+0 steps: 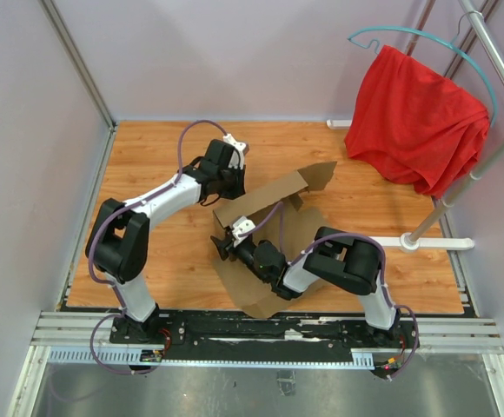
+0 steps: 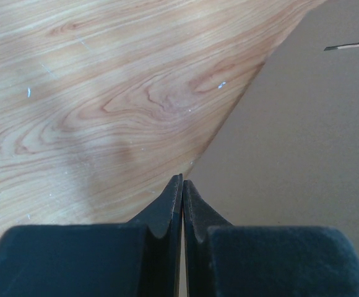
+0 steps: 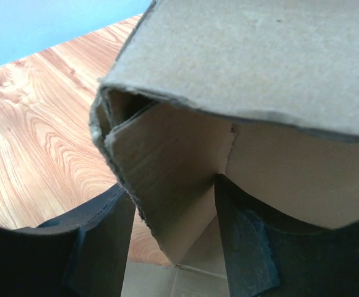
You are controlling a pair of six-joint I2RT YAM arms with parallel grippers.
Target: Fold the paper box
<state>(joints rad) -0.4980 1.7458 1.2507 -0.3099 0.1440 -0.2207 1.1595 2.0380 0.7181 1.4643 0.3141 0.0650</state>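
The paper box (image 1: 269, 198) is plain brown cardboard, partly folded, in the middle of the wooden table, with a raised wall and a flat panel toward the near edge. My left gripper (image 1: 227, 184) is shut and empty at the box's back left end; in the left wrist view its tips (image 2: 182, 180) meet over the wood right at the edge of a cardboard panel (image 2: 303, 136). My right gripper (image 1: 221, 246) is at the box's left side. In the right wrist view it (image 3: 170, 185) is open, with a folded cardboard flap (image 3: 173, 167) hanging between the jaws.
A red cloth (image 1: 417, 122) hangs on a teal hanger from a white rack (image 1: 460, 178) at the back right. The rack's foot (image 1: 430, 243) lies on the table right of the box. Grey walls close off the table's left and back.
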